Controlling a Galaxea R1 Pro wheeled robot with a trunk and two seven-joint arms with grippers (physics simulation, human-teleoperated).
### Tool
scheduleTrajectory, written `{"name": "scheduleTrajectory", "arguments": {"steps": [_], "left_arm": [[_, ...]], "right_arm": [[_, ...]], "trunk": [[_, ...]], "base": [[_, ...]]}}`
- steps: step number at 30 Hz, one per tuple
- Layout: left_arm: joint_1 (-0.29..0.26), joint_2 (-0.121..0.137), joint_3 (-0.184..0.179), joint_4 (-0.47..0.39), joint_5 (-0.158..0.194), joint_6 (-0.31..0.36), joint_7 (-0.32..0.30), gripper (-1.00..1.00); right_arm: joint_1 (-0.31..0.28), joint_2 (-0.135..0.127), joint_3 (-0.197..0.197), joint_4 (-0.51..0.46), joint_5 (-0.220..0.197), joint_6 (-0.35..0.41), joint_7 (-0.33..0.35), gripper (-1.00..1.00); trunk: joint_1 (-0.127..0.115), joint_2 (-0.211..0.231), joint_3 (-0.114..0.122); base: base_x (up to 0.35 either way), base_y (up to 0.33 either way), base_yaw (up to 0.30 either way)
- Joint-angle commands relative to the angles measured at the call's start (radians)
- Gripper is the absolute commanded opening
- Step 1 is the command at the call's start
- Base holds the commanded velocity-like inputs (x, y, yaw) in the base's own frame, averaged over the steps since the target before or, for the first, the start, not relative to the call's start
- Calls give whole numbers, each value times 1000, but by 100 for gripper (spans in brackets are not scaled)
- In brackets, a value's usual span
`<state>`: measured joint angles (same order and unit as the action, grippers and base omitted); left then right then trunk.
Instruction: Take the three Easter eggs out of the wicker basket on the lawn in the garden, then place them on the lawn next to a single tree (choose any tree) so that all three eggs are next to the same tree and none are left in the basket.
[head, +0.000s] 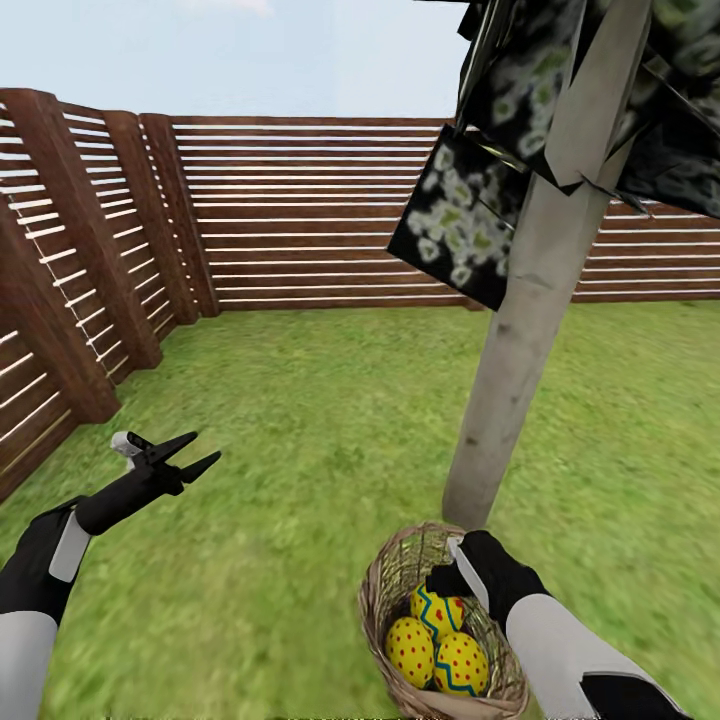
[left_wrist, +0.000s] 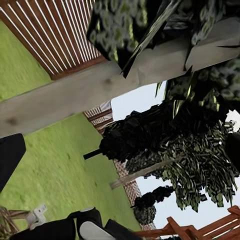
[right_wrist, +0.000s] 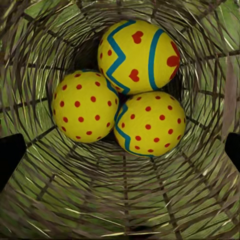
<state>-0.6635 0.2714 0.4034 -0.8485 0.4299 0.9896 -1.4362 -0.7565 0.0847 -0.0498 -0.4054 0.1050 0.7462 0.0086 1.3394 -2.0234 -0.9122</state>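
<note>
The wicker basket (head: 385, 590) stands on the lawn (head: 300, 420) at the foot of the tree (head: 520, 350). Three Easter eggs lie inside it: one (head: 411, 650), a second (head: 461, 664) and a third (head: 438, 610). My right gripper (head: 450, 585) hangs over the basket's mouth, pointing down at them. In the right wrist view the eggs (right_wrist: 137, 55) (right_wrist: 85, 106) (right_wrist: 150, 123) touch one another on the basket floor, and the gripper (right_wrist: 120, 155) is open, with dark fingers (right_wrist: 10, 160) at both edges and nothing between them. My left gripper (head: 205, 448) is open above the grass to the left.
A brown slat fence (head: 300, 210) closes the lawn behind and on the left. Dark blossom-flecked foliage (head: 470, 220) hangs low beside the trunk. The left wrist view shows the trunk (left_wrist: 100, 90), darker trees (left_wrist: 150, 135) and a red-brown wooden structure (left_wrist: 200, 230). Open grass lies around the trunk.
</note>
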Motion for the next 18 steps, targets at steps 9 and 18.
{"name": "scheduleTrajectory", "arguments": {"steps": [9,18], "left_arm": [[-1,0,0,0,1,11,-3,100],[-1,1,0,0,1,11,-3,100]], "right_arm": [[-12,1,-5,1,9,-37,-1,100],[-12,2,-33,1,9,-49,-45,100]], "trunk": [[34,-64,-43],[69,-127,-85]], "base": [[0,0,146],[0,0,132]]}}
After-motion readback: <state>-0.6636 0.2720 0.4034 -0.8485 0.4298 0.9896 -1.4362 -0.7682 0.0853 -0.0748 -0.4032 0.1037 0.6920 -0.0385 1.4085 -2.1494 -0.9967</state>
